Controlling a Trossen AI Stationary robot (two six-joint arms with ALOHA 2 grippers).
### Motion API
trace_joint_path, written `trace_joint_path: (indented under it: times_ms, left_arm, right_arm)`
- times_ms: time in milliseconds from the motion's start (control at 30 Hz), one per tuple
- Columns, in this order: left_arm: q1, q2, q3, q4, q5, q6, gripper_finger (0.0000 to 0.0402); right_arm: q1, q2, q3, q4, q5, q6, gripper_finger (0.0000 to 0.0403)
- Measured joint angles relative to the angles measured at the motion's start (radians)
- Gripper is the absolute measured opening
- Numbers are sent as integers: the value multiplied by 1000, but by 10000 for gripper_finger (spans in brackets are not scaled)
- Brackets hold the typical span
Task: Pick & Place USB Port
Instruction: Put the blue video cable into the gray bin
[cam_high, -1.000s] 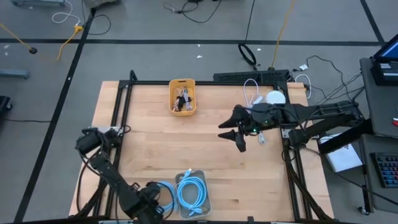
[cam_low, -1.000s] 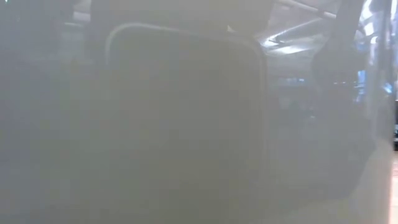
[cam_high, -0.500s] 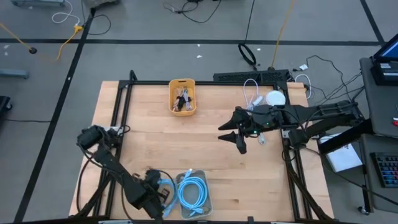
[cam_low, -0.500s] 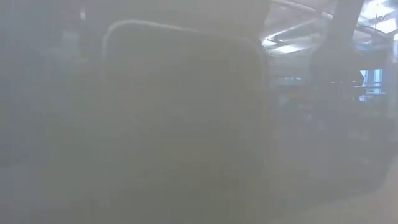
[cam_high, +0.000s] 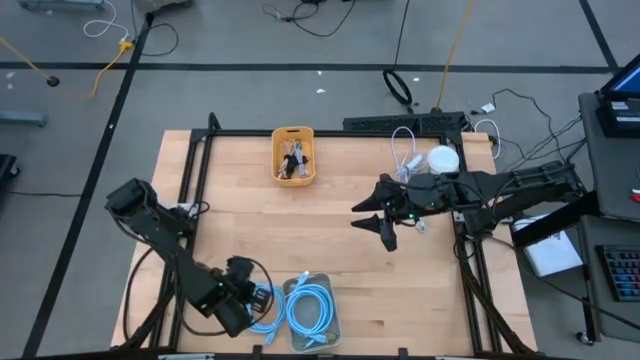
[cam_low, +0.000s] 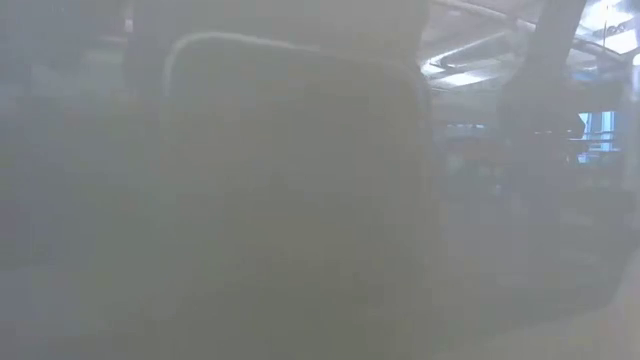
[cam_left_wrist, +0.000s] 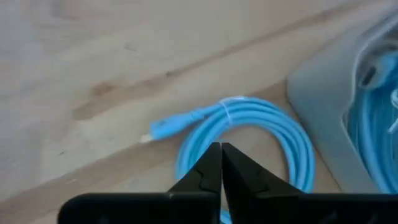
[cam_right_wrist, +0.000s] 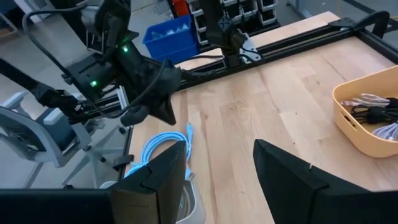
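Note:
A light blue USB cable (cam_left_wrist: 249, 118) lies in a loose coil on the wooden table near the front edge, its plug end (cam_left_wrist: 163, 127) pointing away from the coil. My left gripper (cam_left_wrist: 221, 149) is shut, and in the left wrist view its tips show over the coil's opening. It shows beside the coil (cam_high: 263, 303) in the high view and above it in the right wrist view (cam_right_wrist: 160, 148). My right gripper (cam_high: 372, 217) hangs open over the table's right half, with nothing between its fingers (cam_right_wrist: 158, 177). The low view is fogged over.
A grey tray (cam_high: 327, 325) holding another blue cable coil (cam_high: 308, 308) sits just right of the loose coil. A yellow bin (cam_high: 293, 155) of dark cables stands at the far middle. A white cable (cam_high: 405, 150) and a round white object (cam_high: 443, 158) lie far right.
My left gripper has drawn back from the table's near edge toward the far edge and now sits beside the coil, while that arm's elbow has swung toward the left. The coil stays on the table.

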Motion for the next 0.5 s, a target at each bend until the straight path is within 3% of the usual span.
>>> trace_joint_path:
  times_ms: [133,333,500]
  left_arm:
    - [-6,-5,-25,38,51,35,70]
    - [-9,-6,-64,17,174,-31,185]
    - [-10,-6,-134,260,197,-37,256]
  right_arm:
    - [0,0,0,-1,0,14,180]
    - [8,0,0,-7,3,26,180]
    - [8,0,0,-6,4,26,180]
